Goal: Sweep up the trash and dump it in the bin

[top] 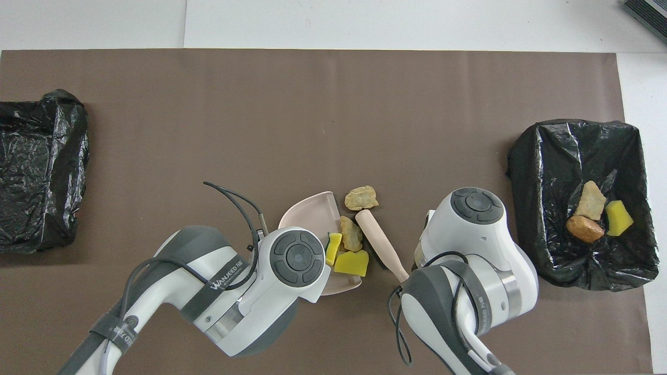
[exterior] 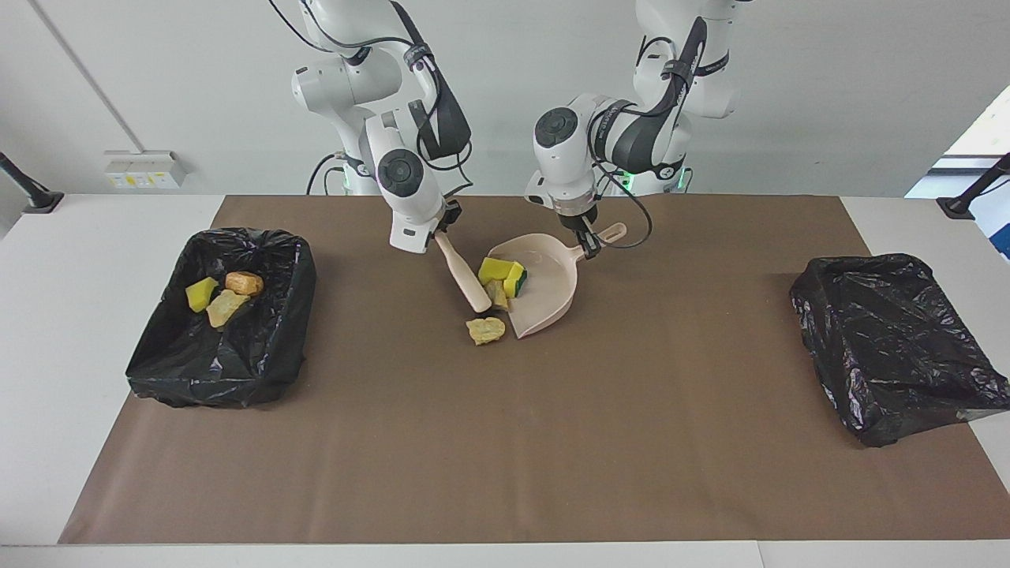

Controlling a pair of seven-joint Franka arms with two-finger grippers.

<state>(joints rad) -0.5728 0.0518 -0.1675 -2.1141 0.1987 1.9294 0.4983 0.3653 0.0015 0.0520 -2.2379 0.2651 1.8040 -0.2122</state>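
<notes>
In the middle of the brown mat lies a beige dustpan (exterior: 548, 288) (top: 311, 204). My left gripper (exterior: 588, 246) is shut on its handle. Two yellow sponge bits (exterior: 495, 270) (top: 351, 263), one green-backed (exterior: 516, 278), and a bread piece (exterior: 497, 294) (top: 351, 234) lie in the pan's mouth. Another bread piece (exterior: 485, 330) (top: 361, 198) rests on the mat just outside the mouth, farther from the robots. My right gripper (exterior: 443, 229) is shut on a beige sweeping stick (exterior: 464, 278) (top: 378, 239), whose tip slants down beside the trash. In the overhead view both grippers are hidden under the arms.
A black-bagged bin (exterior: 158, 347) (top: 526, 156) at the right arm's end holds a yellow sponge (exterior: 201, 293), a brown bread piece (exterior: 244, 282) and a pastry piece (exterior: 226, 306). A second black-bagged bin (exterior: 899, 347) (top: 36, 166) sits at the left arm's end.
</notes>
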